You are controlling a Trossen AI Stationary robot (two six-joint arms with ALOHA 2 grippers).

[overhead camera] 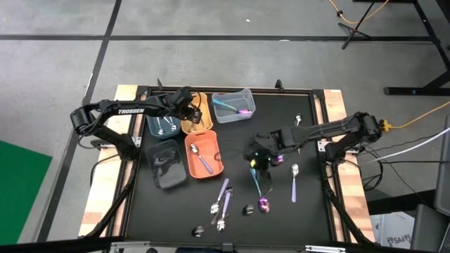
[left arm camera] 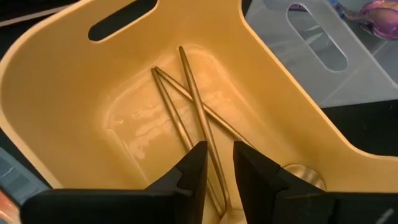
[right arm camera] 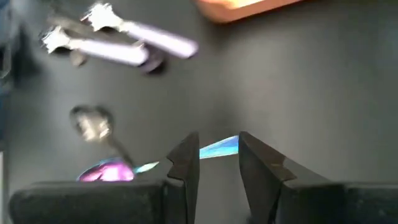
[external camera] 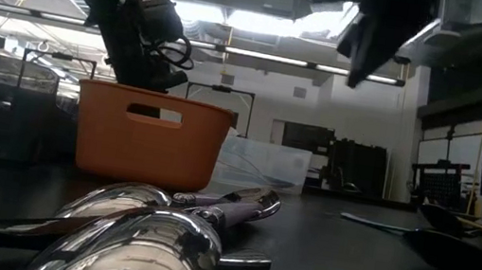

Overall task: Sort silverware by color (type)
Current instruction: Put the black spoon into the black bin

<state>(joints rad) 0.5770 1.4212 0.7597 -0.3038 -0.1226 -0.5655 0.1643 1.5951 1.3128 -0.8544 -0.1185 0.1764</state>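
Observation:
My left gripper (left arm camera: 217, 165) hangs open with a narrow gap inside the yellow bin (overhead camera: 195, 116), above three gold pieces (left arm camera: 186, 106) that lie crossed on its floor. One gold handle shows through the gap, below the fingers. My right gripper (right arm camera: 217, 165) is open above mid-table (overhead camera: 257, 159), raised clear of it in the low view (external camera: 371, 35). Its fingers stand on either side of the teal handle (right arm camera: 219, 147) of a spoon with a purple bowl (overhead camera: 263, 204) that lies flat on the table. Two purple-handled forks (overhead camera: 223, 198) lie nearer the near edge.
Around the yellow bin stand a blue-grey bin (overhead camera: 163, 126) with silver pieces, a clear bin (overhead camera: 232, 105) with teal and purple pieces, an orange bin (overhead camera: 204, 156) with a purple spoon, and a black bin (overhead camera: 166, 164). Loose spoons (overhead camera: 294, 180) (overhead camera: 297, 121) lie toward the right.

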